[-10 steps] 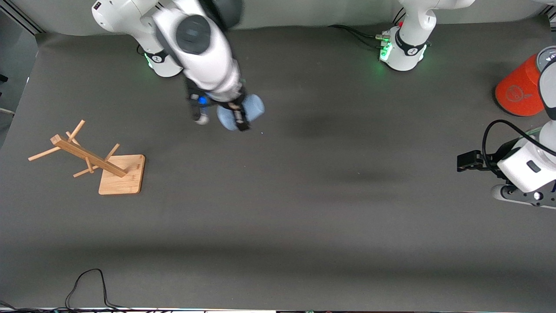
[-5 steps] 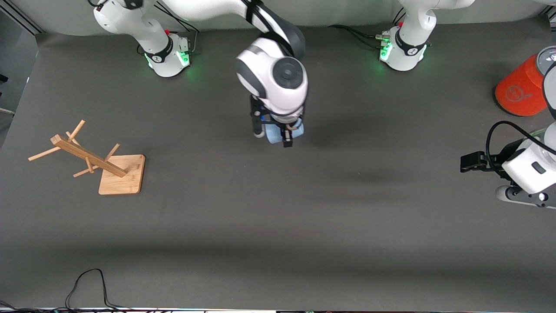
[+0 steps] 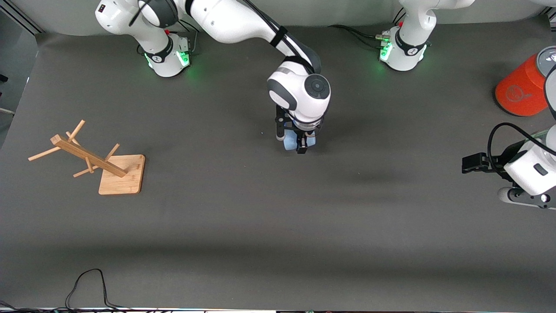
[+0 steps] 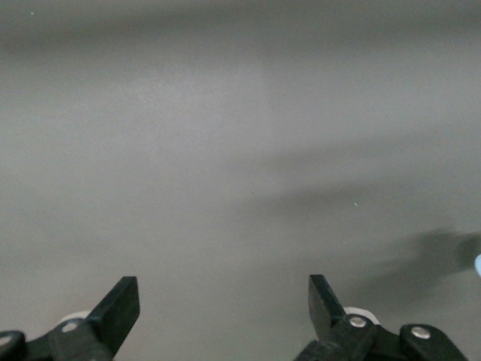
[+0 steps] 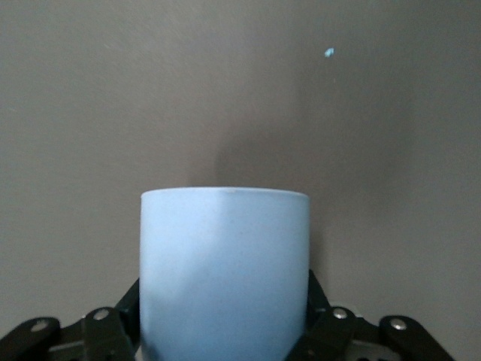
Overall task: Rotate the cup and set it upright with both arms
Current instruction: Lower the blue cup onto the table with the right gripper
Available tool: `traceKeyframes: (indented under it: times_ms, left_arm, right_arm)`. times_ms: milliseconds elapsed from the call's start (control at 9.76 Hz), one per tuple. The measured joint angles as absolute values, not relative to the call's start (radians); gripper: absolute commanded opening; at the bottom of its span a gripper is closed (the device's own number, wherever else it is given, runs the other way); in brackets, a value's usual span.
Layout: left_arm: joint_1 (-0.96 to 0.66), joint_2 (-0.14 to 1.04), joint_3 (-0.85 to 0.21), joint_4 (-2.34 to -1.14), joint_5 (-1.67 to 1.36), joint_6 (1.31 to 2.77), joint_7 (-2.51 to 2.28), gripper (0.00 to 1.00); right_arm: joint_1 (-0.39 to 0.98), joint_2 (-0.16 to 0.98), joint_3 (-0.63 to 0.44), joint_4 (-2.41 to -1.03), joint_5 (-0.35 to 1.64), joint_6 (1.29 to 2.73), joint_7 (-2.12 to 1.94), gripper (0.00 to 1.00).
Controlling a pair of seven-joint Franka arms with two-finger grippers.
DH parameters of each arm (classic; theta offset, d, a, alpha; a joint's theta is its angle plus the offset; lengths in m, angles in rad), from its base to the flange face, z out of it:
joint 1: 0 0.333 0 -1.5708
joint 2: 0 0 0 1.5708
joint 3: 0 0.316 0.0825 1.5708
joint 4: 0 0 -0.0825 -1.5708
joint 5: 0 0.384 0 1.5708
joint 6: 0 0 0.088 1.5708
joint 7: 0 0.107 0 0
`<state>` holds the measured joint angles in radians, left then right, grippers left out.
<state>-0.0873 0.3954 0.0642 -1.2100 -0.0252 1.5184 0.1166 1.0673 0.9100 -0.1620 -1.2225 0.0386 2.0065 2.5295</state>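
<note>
My right gripper (image 3: 299,145) is shut on the pale-blue cup (image 3: 289,144) and holds it over the middle of the table. In the right wrist view the cup (image 5: 225,271) fills the gap between the two black fingers (image 5: 126,304), with its smooth side facing the camera. I cannot tell which end is its mouth. My left gripper (image 3: 473,161) waits at the left arm's end of the table. In the left wrist view it (image 4: 223,301) is open and empty over bare mat.
A large orange can (image 3: 519,87) with a grey lid lies near the left arm's end, close to the bases. A wooden peg rack (image 3: 100,163) on a square base stands toward the right arm's end. A black cable (image 3: 87,282) loops at the table's front edge.
The right arm has carried the cup from near its own base out to the table's middle, toward the left arm's end. The left arm has barely moved.
</note>
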Motion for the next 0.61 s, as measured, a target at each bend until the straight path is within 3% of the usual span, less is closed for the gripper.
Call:
traceKeyframes:
  times_ms: [307,410,512,615]
  left_arm:
    - [-0.081,0.397,0.064,-1.210,-0.025,1.523,0.117,1.00]
    - [-0.081,0.398,0.064,-1.210,-0.025,1.523,0.117,1.00]
    - [-0.081,0.399,0.064,-1.210,-0.025,1.523,0.117,1.00]
    - [-0.081,0.400,0.064,-1.210,-0.025,1.523,0.117,1.00]
  right_arm:
    - [1.079,0.984,-0.162,-1.165,0.011,2.026,2.587,0.47]
    - [1.081,0.994,-0.162,-1.159,0.010,2.032,2.592,0.56]
    - [1.087,1.002,-0.163,-1.154,0.000,2.043,2.604,0.74]
    - [1.094,1.006,-0.163,-1.152,-0.012,2.047,2.619,1.00]
